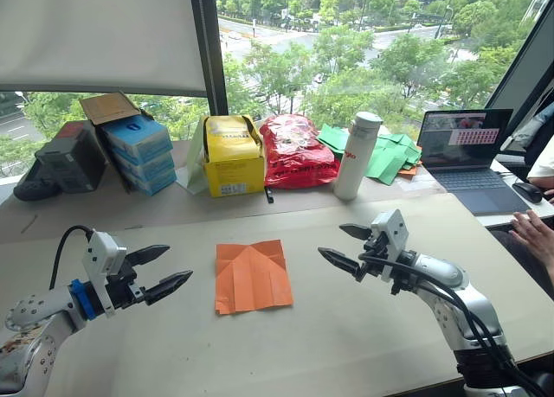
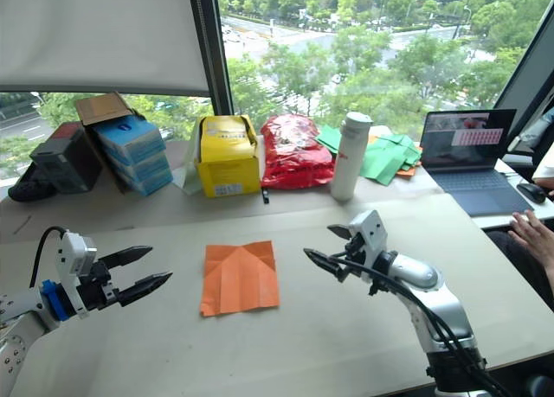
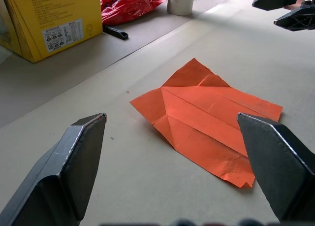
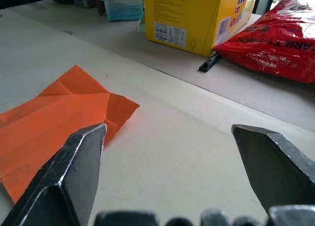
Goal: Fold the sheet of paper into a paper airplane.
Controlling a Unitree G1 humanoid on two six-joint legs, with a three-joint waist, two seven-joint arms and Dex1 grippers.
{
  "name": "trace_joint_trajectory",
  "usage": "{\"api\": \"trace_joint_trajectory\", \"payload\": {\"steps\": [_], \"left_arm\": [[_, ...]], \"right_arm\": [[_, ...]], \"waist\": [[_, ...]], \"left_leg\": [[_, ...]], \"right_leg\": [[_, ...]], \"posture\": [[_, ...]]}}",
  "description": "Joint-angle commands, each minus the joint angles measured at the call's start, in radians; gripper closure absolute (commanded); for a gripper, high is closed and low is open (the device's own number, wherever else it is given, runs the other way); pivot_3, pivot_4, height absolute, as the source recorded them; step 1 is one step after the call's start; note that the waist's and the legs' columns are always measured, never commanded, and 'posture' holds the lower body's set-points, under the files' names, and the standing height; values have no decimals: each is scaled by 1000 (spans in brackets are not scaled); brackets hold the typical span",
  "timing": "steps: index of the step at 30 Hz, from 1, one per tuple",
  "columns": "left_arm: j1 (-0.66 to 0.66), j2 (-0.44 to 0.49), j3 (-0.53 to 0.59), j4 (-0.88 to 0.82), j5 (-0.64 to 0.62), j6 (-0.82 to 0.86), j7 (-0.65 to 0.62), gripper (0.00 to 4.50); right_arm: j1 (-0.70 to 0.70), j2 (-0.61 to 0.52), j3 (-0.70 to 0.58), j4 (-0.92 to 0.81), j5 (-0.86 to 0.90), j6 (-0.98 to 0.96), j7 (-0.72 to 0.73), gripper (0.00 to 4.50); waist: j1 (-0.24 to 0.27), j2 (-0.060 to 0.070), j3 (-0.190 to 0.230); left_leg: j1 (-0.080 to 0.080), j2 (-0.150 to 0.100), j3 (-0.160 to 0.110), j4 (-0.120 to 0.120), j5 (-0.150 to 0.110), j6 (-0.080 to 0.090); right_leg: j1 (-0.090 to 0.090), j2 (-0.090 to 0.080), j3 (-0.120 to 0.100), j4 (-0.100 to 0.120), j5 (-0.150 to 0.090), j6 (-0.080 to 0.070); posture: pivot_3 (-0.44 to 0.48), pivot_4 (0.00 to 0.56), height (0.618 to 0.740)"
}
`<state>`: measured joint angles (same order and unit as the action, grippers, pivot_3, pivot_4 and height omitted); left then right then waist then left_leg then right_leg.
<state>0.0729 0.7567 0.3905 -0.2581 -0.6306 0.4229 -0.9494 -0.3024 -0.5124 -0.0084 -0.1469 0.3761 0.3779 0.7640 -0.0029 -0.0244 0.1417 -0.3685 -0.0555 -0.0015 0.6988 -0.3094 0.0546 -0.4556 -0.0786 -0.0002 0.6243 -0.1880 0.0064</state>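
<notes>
Paper: thin bright orange creased sheet of paper (image 1: pixel 252 276) lies flat mid-tabletop (image 1: pixel 346 345), between both grippers; folded peak seemingly points toward the window.
Left gripper (image 1: pixel 164 271): fingers wide apart, empty.
Right gripper (image 1: pixel 340 246): fingers spread, empty.

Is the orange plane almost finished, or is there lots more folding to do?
Lots more. The sheet of paper lies flat on the table with two corners folded in and some creases, still squarish. Left claw and right claw are open beside it, holding nothing. The wing folds remain.

Creased, partly folded orange sheet of paper (image 1: pixel 252 276) flat on table (image 1: pixel 346 345)
</notes>
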Motion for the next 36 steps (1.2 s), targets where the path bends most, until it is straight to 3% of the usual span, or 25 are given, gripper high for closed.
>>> {"api": "trace_joint_trajectory", "payload": {"steps": [1,13,16,21,27,36], "left_arm": [[-18,8,-4,-33,2,1,11,0],[-112,15,-117,0,-14,82,-24,0],[-173,-6,-208,35,52,50,-28,817],[-259,-41,-339,113,152,5,-39,2549],[-323,-74,-437,219,274,-54,-25,4452],[-325,-72,-555,311,433,-115,-24,4452]], "right_arm": [[-5,-8,-17,-43,18,7,5,11],[8,-5,2,-64,2,15,-5,11],[8,2,20,-61,-9,11,-6,0],[1,12,62,-59,-35,6,-13,0],[-1,10,117,-68,-82,22,-21,0],[-17,-2,189,-86,-127,58,4,0]], "waist": [[0,0,0],[3,0,0],[5,0,0],[3,0,0],[0,0,0],[4,0,0]], "left_leg": [[0,0,0,0,0,0],[0,0,0,0,0,0],[0,0,0,1,0,-1],[0,0,0,0,2,-3],[0,0,0,0,2,-3],[0,-1,0,1,1,-1]], "right_leg": [[0,0,0,0,0,0],[0,0,0,0,0,0],[0,0,0,0,0,0],[0,1,0,0,0,0],[0,1,0,1,0,0],[1,0,0,1,0,0]], "posture": [[0,150,740],[0,150,740],[0,150,740],[0,150,740],[0,150,740],[0,150,740]]}}
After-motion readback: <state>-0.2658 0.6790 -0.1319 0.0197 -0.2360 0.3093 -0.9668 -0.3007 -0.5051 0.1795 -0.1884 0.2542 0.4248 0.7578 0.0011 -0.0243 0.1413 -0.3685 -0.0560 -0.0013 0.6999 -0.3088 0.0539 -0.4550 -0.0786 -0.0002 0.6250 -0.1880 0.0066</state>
